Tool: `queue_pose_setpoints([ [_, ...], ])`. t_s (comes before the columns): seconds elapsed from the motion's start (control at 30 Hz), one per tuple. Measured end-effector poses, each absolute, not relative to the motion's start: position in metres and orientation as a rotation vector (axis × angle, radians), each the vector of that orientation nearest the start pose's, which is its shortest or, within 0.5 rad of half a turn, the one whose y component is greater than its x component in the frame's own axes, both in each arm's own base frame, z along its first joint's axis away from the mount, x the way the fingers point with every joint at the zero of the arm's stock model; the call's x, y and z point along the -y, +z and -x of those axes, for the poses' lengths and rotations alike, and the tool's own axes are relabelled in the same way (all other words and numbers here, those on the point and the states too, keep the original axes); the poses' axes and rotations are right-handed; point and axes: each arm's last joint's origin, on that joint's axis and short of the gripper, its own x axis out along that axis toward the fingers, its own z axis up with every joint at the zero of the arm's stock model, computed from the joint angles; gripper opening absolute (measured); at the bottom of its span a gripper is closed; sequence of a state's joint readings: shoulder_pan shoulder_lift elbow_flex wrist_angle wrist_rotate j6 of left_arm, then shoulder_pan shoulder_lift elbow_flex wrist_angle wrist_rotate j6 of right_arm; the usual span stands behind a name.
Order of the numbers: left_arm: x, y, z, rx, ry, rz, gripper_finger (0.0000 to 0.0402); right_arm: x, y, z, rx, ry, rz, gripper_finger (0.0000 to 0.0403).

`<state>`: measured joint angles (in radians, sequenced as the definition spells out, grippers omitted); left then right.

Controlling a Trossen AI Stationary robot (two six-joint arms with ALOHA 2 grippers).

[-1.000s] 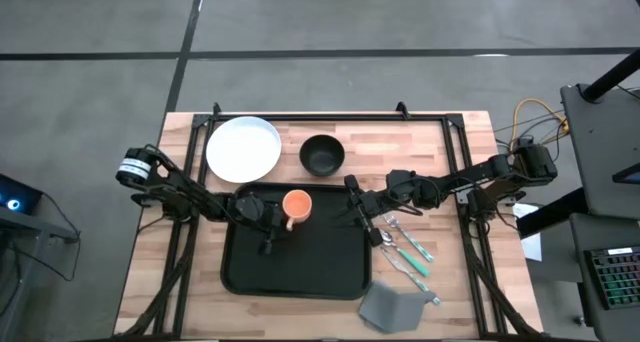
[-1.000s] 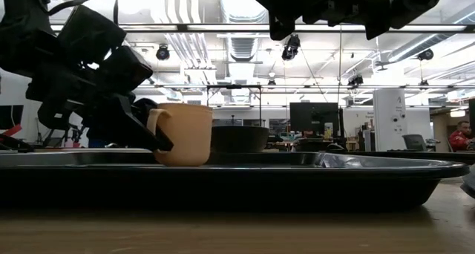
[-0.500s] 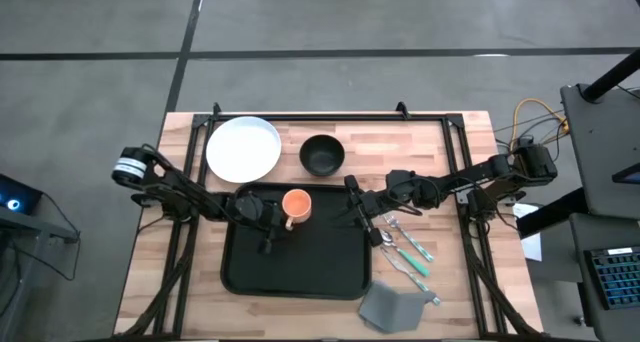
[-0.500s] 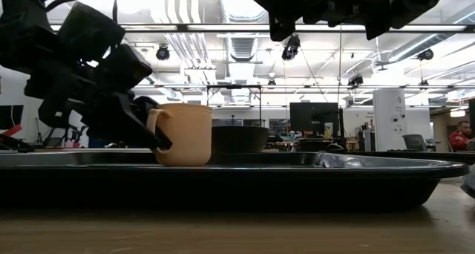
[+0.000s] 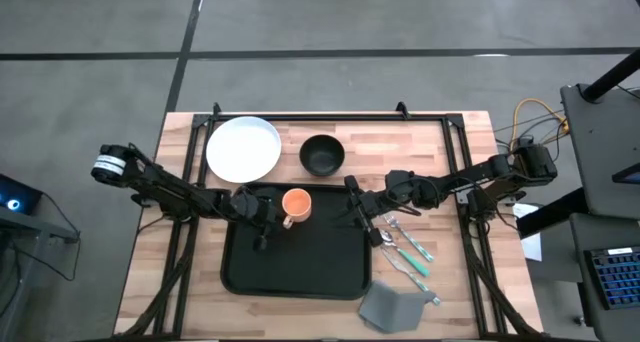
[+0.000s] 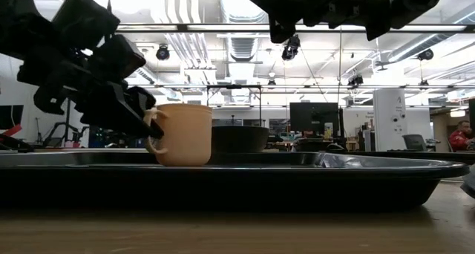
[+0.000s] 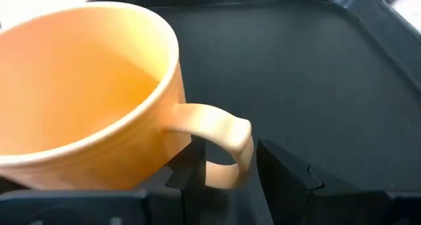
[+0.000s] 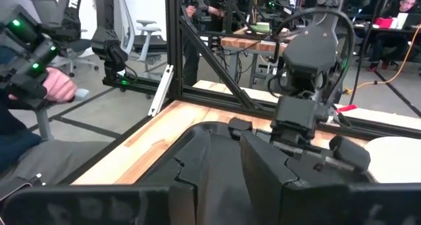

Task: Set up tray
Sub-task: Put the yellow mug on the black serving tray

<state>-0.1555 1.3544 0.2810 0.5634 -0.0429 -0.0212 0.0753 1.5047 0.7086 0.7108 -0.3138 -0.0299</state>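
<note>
High view — orange mug (image 5: 296,205) on black tray (image 5: 300,267); left gripper (image 5: 270,220) open astride its handle; right gripper (image 5: 356,208) nearly closed, empty.

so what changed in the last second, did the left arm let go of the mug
The left tool drew back a little from the orange mug and rose slightly; its fingers stand open either side of the handle, not clamped. The mug, the tray and the right tool stayed as they were.
</note>
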Motion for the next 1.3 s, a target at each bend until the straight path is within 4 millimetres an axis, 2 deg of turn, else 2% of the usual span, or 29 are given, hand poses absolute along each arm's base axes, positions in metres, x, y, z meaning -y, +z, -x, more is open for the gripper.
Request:
queue_pose_setpoints([
  [0.17, 0.031, 0.135, -0.208, -0.526, -0.083, -0.037, 0.0117, -0.030, 0.223, -0.310, -0.106, 0.353, 0.008, 0.0084],
  [0.33, 0.030, 0.147, -0.201, -0.503, -0.081, -0.035, 0.0117, -0.019, 0.213, -0.312, -0.204, 0.121, -0.019, 0.0086],
  [0.43, 0.029, 0.154, -0.197, -0.482, -0.081, -0.033, 0.0117, -0.013, 0.206, -0.313, -0.245, 0.041, -0.015, 0.0082],
  [0.8, 0.026, 0.175, -0.180, -0.424, -0.083, -0.028, 0.0117, 0.003, 0.180, -0.324, -0.300, -0.029, -0.064, 0.0068],
  [1.3, 0.022, 0.209, -0.158, -0.205, -0.066, -0.005, 0.0116, 0.006, 0.152, -0.351, -0.385, -0.059, -0.075, 0.0086],
])
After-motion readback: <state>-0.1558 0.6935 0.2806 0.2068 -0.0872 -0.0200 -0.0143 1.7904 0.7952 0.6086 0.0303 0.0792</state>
